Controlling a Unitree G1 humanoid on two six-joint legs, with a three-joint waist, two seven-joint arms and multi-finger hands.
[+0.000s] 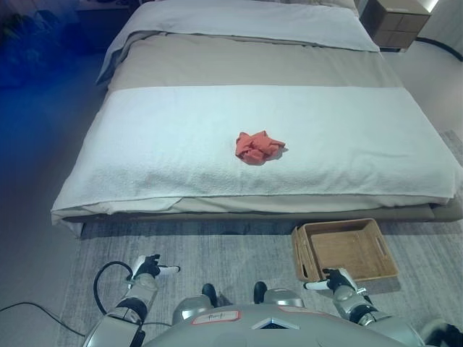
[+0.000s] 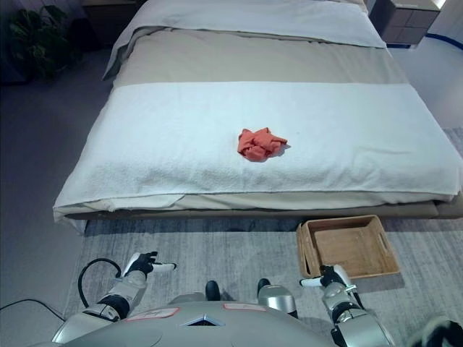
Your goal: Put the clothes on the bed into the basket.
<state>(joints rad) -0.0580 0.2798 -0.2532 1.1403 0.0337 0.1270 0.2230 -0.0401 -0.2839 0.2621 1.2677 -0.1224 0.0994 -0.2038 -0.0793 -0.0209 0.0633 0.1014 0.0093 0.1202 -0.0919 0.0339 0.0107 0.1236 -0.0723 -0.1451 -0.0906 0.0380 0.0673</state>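
A crumpled orange-red piece of clothing [image 1: 258, 147] lies on the white blanket in the middle of the bed [image 1: 145, 159]. An empty tan wicker basket [image 1: 346, 250] stands on the grey rug at the bed's foot, to the right. My left hand [image 1: 149, 268] is low at the lower left, above the rug, empty, with fingers relaxed and one stretched out. My right hand [image 1: 334, 278] is at the lower right, just in front of the basket's near left corner, empty, also with a finger stretched out. Both hands are far from the clothing.
A wooden nightstand [image 1: 394, 22] stands at the bed's far right. A potted plant [image 2: 40, 40] stands at the far left. A grey rug [image 1: 231, 253] covers the floor between me and the bed.
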